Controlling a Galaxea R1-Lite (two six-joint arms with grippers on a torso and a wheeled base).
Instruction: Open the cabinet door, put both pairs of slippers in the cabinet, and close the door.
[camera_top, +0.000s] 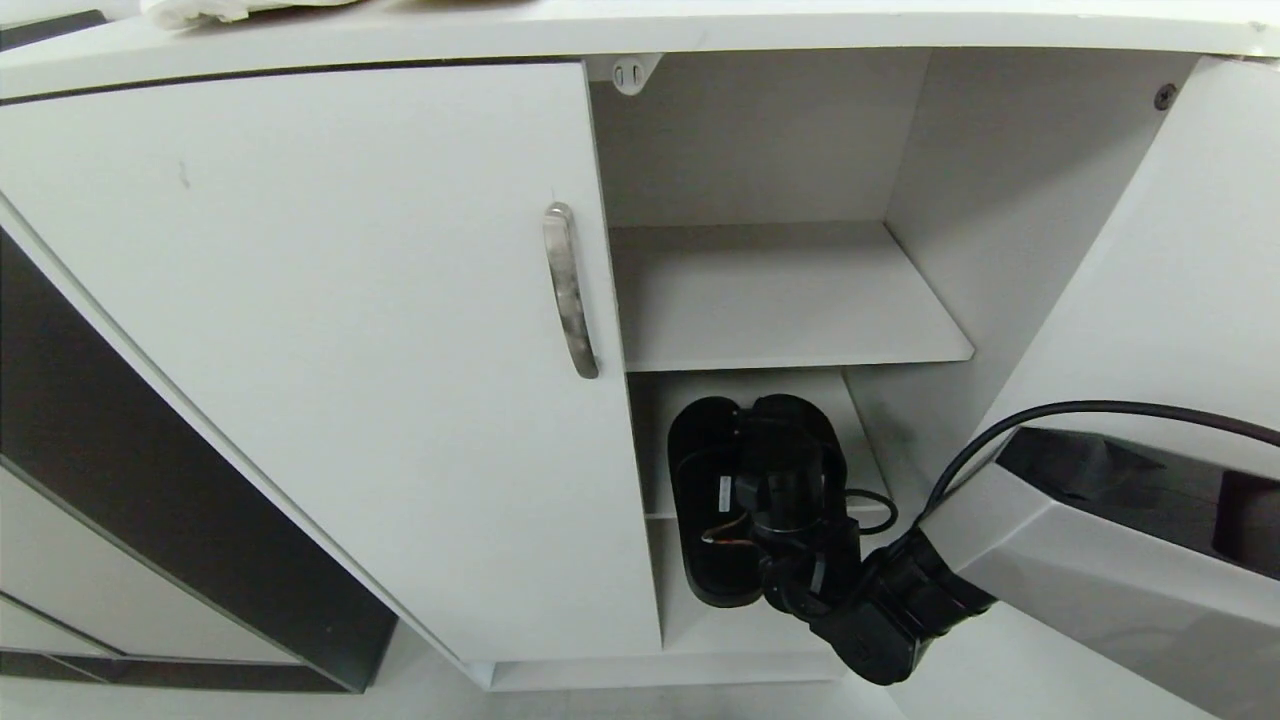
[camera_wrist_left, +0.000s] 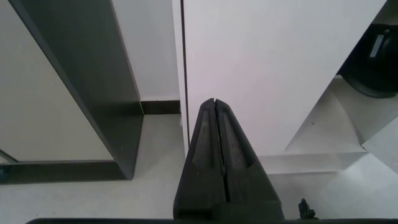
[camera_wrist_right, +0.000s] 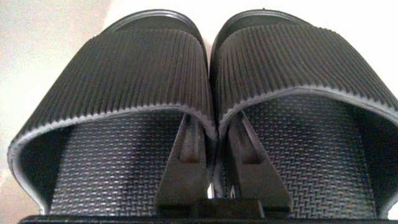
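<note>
A pair of black slippers is inside the white cabinet, in the lower compartment under the shelf. My right gripper reaches in through the open right side and is shut on the pair. In the right wrist view one finger sits in each slipper, and the gripper pinches their inner walls together. The cabinet's right door stands open. My left gripper is shut with nothing in it, low in front of the closed left door.
The closed left door has a metal handle at its right edge. A dark panel runs along the cabinet's left side. Light floor lies below. The upper shelf is bare.
</note>
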